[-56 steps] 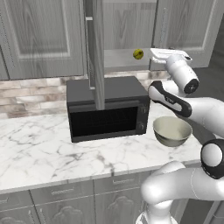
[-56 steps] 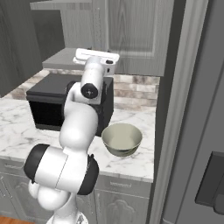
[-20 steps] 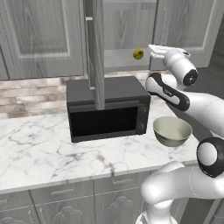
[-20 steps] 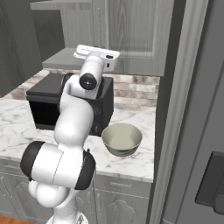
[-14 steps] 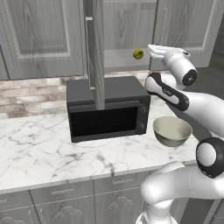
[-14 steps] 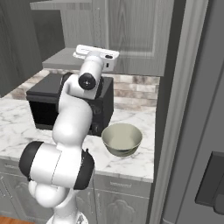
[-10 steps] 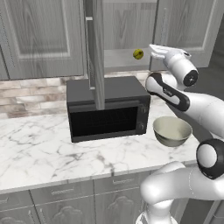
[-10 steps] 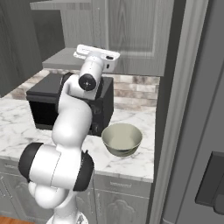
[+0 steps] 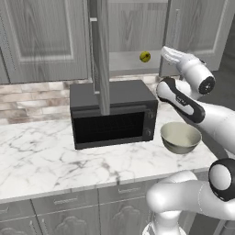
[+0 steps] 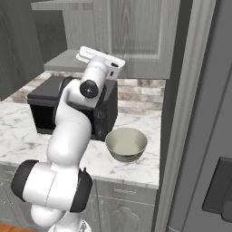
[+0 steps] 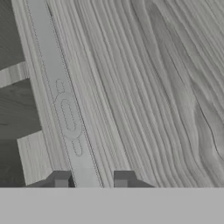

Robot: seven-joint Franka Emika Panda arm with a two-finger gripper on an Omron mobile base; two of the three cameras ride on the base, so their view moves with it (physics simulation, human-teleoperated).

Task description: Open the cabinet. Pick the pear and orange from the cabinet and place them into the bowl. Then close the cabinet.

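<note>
Marble counter (image 9: 41, 160) carries microwave (image 9: 114, 114) and bowl (image 9: 180, 137); pincer (image 11: 91, 180) spread slightly astride the cabinet (image 9: 137, 32) door handle.

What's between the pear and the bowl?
Left base view: the gripper and forearm cross that stretch, right of the pear on the cabinet shelf. Below them, bare marble down to the bowl.

Rendering evenly and softly, with no single lamp showing and no glare anywhere. Casting only faint shadows on the marble surface (image 9: 50, 156) under the microwave (image 9: 114, 114) and the bowl (image 9: 180, 137). Darkening toward the open cabinet (image 9: 124, 46) interior and the far left of the right base view. Looking slightly soft and blocky along edges in both base views. Showing wood grain crisply up close in the hand view, without blur or edge distortion.
</note>
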